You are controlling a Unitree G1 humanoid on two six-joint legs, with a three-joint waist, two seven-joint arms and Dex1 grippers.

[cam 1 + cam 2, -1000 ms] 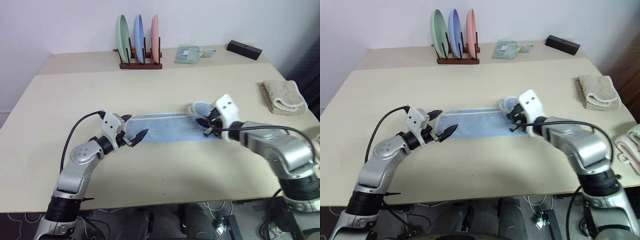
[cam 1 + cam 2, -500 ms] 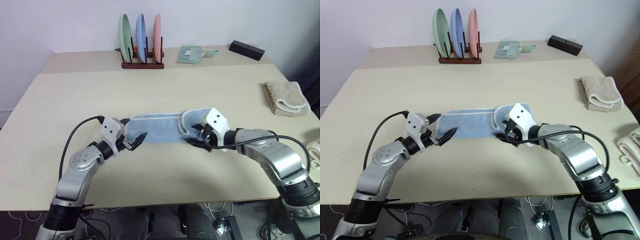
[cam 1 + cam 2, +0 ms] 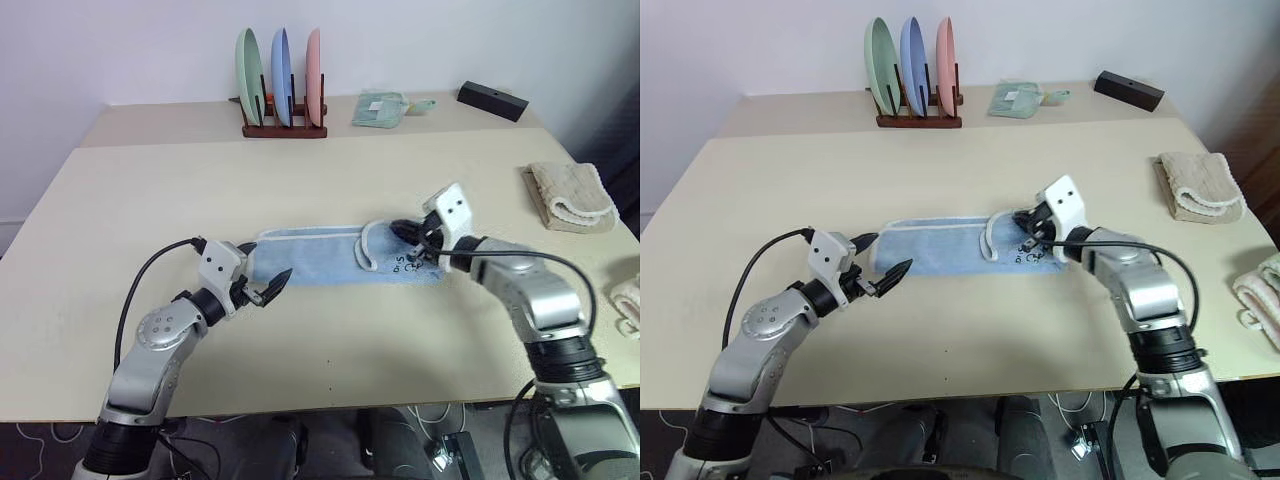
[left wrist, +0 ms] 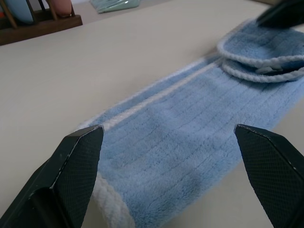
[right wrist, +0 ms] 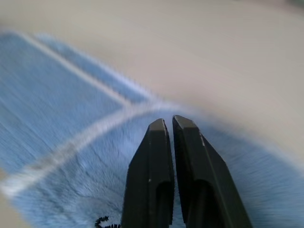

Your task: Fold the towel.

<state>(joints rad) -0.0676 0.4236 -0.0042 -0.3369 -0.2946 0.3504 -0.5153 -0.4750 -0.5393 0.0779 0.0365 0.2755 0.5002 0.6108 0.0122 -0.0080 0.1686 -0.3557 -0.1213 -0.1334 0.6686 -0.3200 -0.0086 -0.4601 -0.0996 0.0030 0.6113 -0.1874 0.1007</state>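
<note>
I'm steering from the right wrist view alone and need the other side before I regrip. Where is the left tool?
Observer: The left tool is open at the towel's left end, one finger off each long side.
Operator: Is the right end folded over?
Observer: Partly. A short flap lies turned back over the strip, just left of the right tool.
Operator: Anything near my right arm?
Observer: A beige towel lies by the right edge of the table, apart from the arm.
</note>
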